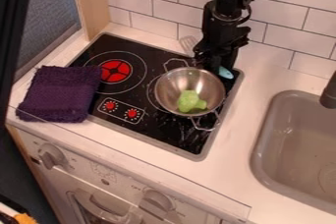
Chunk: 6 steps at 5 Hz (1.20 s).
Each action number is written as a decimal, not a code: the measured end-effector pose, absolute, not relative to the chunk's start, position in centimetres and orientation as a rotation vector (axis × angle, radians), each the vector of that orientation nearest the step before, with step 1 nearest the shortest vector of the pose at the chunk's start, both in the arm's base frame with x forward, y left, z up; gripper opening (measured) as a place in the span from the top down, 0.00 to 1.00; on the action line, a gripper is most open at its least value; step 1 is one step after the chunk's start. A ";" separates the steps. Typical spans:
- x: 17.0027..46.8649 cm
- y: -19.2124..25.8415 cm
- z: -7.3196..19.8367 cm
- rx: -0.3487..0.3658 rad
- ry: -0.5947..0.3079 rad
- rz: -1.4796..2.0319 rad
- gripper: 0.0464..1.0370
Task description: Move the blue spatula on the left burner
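Over the stove's [167, 134] back right part: black end effector [214, 62], hanging down; I can't tell whether it's open or gripping.
Spatula [225, 72]: crossing behind the end effector, pale slotted head [187, 42] to its back left, blue handle to its front right, long axis slanting between.
Steel pot [172, 84]: just in front, green toy [189, 101] inside.
Left burner [115, 71]: red-centred, across the stove; spatula still to go there.

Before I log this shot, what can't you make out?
All in the camera view:
- Spatula's middle: hidden by the hand.
- Most of the right burner: under the pot.
- Stovetop's left edge, partly: under the purple cloth.
- Sink's far right: cut off by the picture's edge.
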<state>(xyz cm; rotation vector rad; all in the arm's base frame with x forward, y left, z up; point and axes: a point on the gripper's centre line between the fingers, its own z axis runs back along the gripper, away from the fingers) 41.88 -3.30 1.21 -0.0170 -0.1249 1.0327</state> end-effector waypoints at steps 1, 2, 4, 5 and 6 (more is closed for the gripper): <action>41.9 -3.8 1.9 -0.074 -0.139 1.043 0.70; 42.0 -3.3 4.6 -0.070 -0.184 1.088 0.70; 41.0 -2.5 9.0 -0.075 -0.225 1.091 0.70; 39.5 1.4 11.2 -0.086 -0.265 1.136 0.70; 38.1 4.7 11.4 -0.076 -0.269 1.159 0.70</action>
